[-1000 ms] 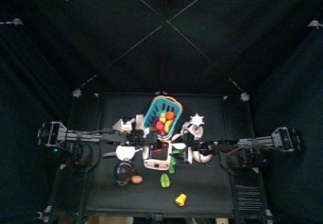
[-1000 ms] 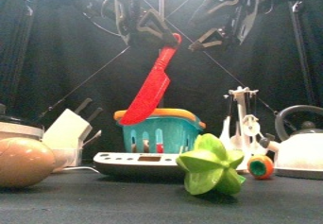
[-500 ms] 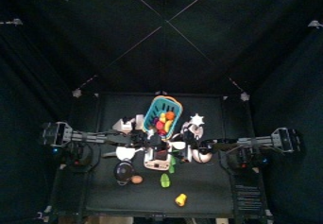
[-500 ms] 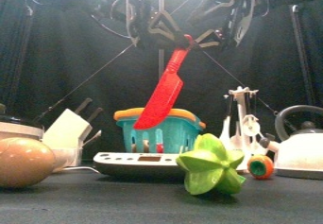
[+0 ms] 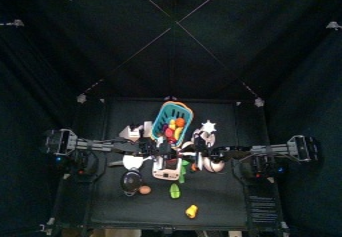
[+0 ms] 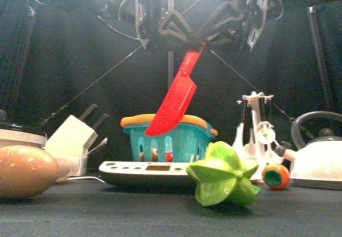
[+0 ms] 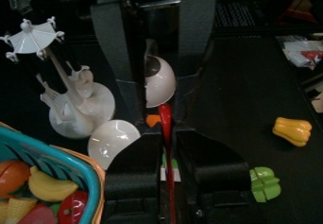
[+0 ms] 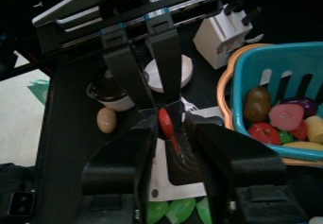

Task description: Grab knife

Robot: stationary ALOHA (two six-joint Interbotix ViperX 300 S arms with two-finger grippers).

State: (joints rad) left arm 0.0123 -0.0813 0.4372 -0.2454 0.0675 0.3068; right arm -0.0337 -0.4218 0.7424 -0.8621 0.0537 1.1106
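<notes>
The knife (image 6: 175,91), a bright red one-piece plastic toy, is hanging blade down and slanting in the air, its handle pinched at the top by the left claw (image 6: 171,33), whose jaws are closed on it. The right claw (image 6: 227,29) is hovering just beside the handle, jaws apart around it in the wrist view. Below the claws a teal basket (image 6: 168,141) is sitting on the table.
</notes>
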